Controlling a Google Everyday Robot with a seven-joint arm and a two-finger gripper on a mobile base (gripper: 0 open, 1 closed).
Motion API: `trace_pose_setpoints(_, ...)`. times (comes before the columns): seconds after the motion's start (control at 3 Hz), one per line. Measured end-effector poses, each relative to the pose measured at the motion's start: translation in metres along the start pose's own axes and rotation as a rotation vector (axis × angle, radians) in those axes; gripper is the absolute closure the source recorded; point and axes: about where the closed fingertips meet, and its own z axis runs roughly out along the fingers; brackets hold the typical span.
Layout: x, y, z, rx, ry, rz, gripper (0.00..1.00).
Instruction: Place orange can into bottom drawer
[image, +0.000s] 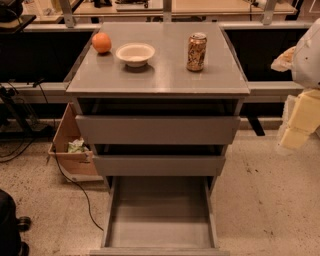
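Camera view: looks down on the front of a grey cabinet (235, 131), with its top and three drawers all showing.
Orange can (196, 52): stands upright on the cabinet top (165, 77), toward the right rear as seen, silver lid up. Nothing touches it.
Bottom drawer (160, 235): pulled well out with a bare grey floor, below and forward of where the can stands.
Upper drawers: the top drawer (157, 129) and middle drawer (159, 165) are each slightly ajar, and their fronts overhang the rear of the open drawer.
Neighbours on top: a pale bowl (135, 53) sits near the centre, well apart from the can. A round orange fruit (101, 43) lies beyond it at the left rear.
Gripper (299, 119): at the right edge of the frame, beside the cabinet and above the level of its top, well apart from the can and not holding it. It is spread open.
Step in hand: judged to be the approach before any grasp. The can is not yet picked, and the drawer is already open to receive it.
Next move calls for: bringing the gripper across to the can from the right and lowering it, then taking the body at mid-height while it stands upright. It must then lift clear and lower past the two projecting fronts onto the drawer floor.
Risk: the can may tip on first contact, or it may clip an upper drawer front on the way down.
Surroundings: a cardboard box (70, 150) sits on the floor to the left of the cabinet.
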Motion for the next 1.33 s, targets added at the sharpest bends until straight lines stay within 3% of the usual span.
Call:
trace_pose_setpoints(0.33,0.0,0.0,0.0,0.0,0.0,0.0,0.0)
trace_pose_setpoints(0.67,-0.015,-0.018,0.026,0.004,-0.04,-0.001,0.0)
trace_pose_setpoints(1.33,-0.071,-0.105,0.099,0.082,-0.157,-0.022,0.0)
